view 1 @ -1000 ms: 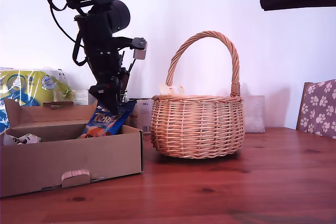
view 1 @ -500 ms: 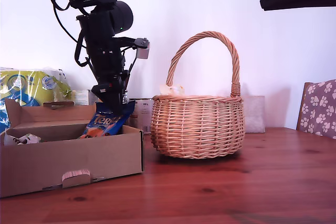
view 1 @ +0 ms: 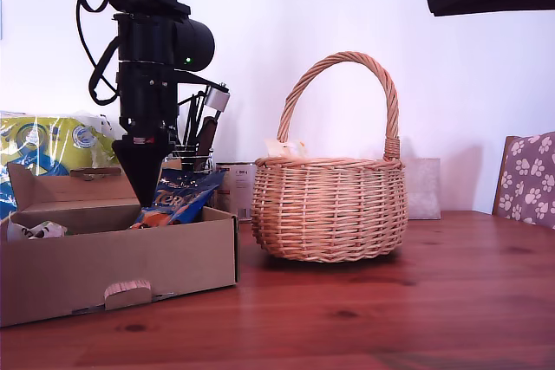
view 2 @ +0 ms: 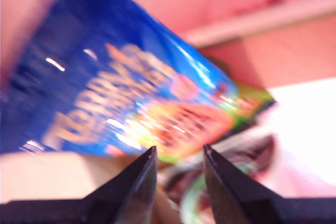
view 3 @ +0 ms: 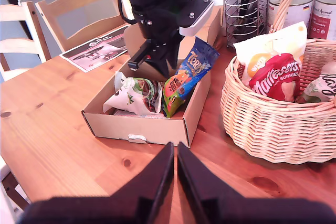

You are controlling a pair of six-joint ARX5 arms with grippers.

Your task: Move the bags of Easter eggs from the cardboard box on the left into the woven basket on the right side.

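Plain white wall behind, knotty reddish pine table (view 1: 416,301) underneath, wood grain clear in both the exterior and second wrist views. The cardboard box (view 1: 130,262) sat at the exterior view's left: shallow brown corrugated, flap lid up at the back, small tuck tab in front. The woven basket (view 1: 329,210) stood just beside it toward the exterior view's right, round, bulging tan wicker with a tall arched handle.

My first gripper (view 1: 143,192) hung nose-down over the box interior, black tapered fingers parted with a narrow gap and nothing between them. In the first wrist view the dark blue bag (view 2: 121,98) filled the frame just past my fingertips (view 2: 144,169), blurred, glossy foil with orange lettering. In the exterior view that bag (view 1: 178,201) leaned tilted against the box's side wall nearest the basket, its top edge poking above the rim. A crinkly green-and-white bag (view 3: 134,95) lay in the box next to it.

My second gripper (view 3: 174,153) was held above the table, well apart from box and basket, jaws almost touching, holding nothing.

In the basket already: a red bag (view 3: 275,77) with white lettering, and a pale cream bag (view 3: 260,51) behind it, both shiny. A silver wire holder (view 3: 247,6) of dark sticks and two tins (view 3: 294,6) stood behind the basket. A yellow-green plastic pack (view 1: 48,149) sat behind the box.
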